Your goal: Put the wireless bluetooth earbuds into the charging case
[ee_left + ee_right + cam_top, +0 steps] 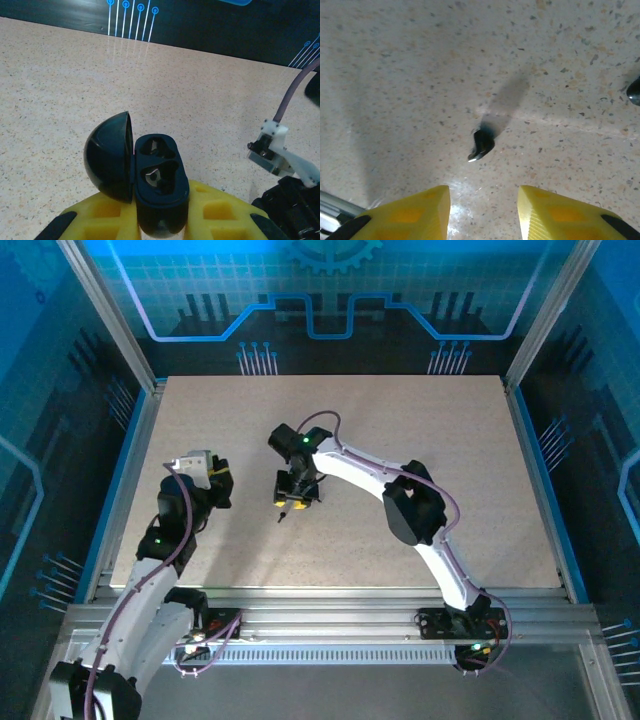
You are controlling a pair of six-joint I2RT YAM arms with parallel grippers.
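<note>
Speckled beige tabletop (pixel 420 450) inside a blue-lit enclosure; both arms work over its left-centre area.

**Step in hand:** pick-up of an earbud, as judged.
- The left gripper (pixel 161 217) is clamped on the base of a black charging case (pixel 161 180). It presents the case with the lid (pixel 109 156) swung open to the left and the two sockets facing the camera.
- Both sockets look empty, but their interiors are dark, so this is a judgement.
- The right gripper (pixel 482 200) hovers over a black earbud (pixel 482 144) lying on the table. Its yellow fingers stand apart with nothing between them, and the earbud lies just ahead of the gap, not within it.

**Next move, as judged:**
- Lower the right fingers to either side of the earbud and close on its body rather than the stem tip.
- Lift it and carry it to the open case, which is near on the left.
- The part is tiny and rounded, so an off-centre close could flick it away.
- Its orientation must suit the socket chosen.

**Not determinable:**
- A dark rounded object (pixel 635 91) is cut off at the right edge of the right wrist view. It may be another earbud, but this is unconfirmed.
- From overhead the earbud is a mere speck, and the case is lost against the left gripper.
- The pictures do not show which socket this earbud belongs to.
- How high the right fingers stand above the table cannot be read.
</note>
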